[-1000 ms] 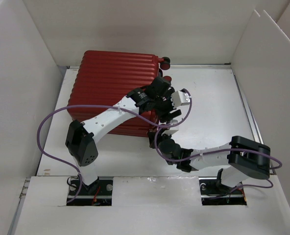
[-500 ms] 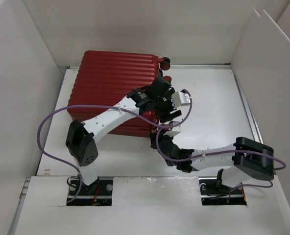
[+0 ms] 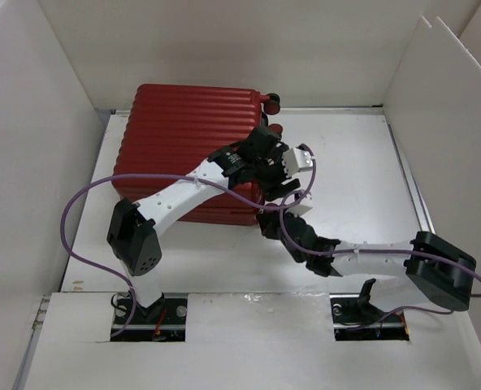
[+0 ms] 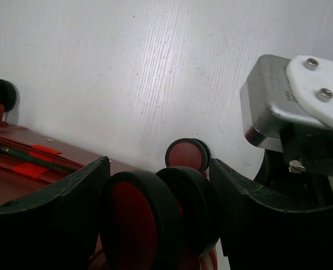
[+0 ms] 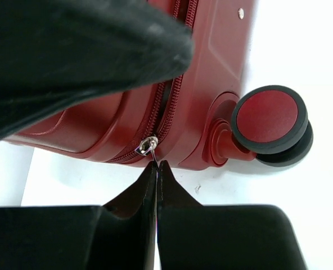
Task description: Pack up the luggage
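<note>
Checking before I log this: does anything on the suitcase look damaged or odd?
No damage shows. On the luggage, the zipper gapes open past the slider; the right claw pinches the zipper pull, the left claw grips a wheel.

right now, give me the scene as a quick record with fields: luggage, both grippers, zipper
luggage: dark red ribbed hard shell, lying flat with the lid down on the white table, wheels toward the right
left gripper: shut on a black-and-red wheel
right gripper: shut on the zipper pull, close to a corner wheel
zipper: slider sits near that corner; how far it is zipped cannot be told
</note>
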`<move>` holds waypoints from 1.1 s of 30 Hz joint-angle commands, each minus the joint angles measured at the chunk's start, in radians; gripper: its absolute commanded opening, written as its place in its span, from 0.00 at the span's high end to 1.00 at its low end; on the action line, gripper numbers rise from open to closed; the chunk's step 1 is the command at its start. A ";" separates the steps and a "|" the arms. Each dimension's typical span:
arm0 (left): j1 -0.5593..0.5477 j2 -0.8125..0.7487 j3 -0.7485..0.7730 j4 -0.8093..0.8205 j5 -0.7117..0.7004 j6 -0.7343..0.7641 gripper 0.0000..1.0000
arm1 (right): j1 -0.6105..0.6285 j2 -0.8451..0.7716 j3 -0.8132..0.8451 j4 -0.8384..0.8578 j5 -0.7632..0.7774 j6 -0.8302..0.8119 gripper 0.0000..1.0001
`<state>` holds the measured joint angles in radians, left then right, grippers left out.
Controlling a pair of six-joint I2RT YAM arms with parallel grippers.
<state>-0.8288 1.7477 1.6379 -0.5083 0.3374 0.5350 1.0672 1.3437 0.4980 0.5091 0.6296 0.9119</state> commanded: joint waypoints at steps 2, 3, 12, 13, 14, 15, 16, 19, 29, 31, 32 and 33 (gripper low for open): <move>0.092 -0.136 -0.035 0.024 -0.046 -0.106 1.00 | -0.133 -0.017 -0.045 0.080 -0.035 -0.114 1.00; 0.092 -0.146 -0.045 0.024 -0.037 -0.106 1.00 | -0.174 -0.017 -0.056 0.138 -0.072 -0.128 1.00; 0.103 -0.197 -0.085 -0.030 -0.028 -0.056 1.00 | -0.288 0.051 -0.117 0.436 -0.284 -0.194 1.00; 0.103 -0.197 -0.085 -0.042 -0.028 -0.056 1.00 | -0.299 0.051 -0.127 0.460 -0.300 -0.179 1.00; 0.115 -0.197 -0.085 -0.042 -0.017 -0.056 1.00 | -0.299 0.051 -0.136 0.460 -0.300 -0.179 1.00; 0.125 -0.208 -0.085 -0.042 0.003 -0.067 1.00 | -0.299 0.051 -0.136 0.460 -0.313 -0.179 1.00; 0.137 -0.208 -0.085 -0.053 0.017 -0.076 1.00 | -0.299 0.063 -0.136 0.473 -0.336 -0.179 1.00; 0.137 -0.208 -0.076 -0.084 0.060 -0.066 1.00 | -0.309 0.119 -0.099 0.514 -0.408 -0.222 1.00; 0.137 -0.249 -0.076 -0.211 0.103 0.029 1.00 | -0.432 0.230 -0.059 0.553 -0.519 -0.231 1.00; 0.137 -0.249 -0.085 -0.228 0.112 0.043 1.00 | -0.452 0.250 -0.020 0.525 -0.564 -0.258 1.00; 0.137 -0.249 -0.096 -0.237 0.123 0.062 1.00 | -0.452 0.271 0.000 0.505 -0.580 -0.274 1.00; 0.137 -0.258 -0.096 -0.249 0.123 0.062 1.00 | -0.452 0.282 0.020 0.491 -0.620 -0.289 1.00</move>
<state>-0.7567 1.6421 1.5429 -0.5800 0.4480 0.6636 0.6552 1.5890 0.4595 1.0344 0.0109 0.6884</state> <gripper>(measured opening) 0.633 0.015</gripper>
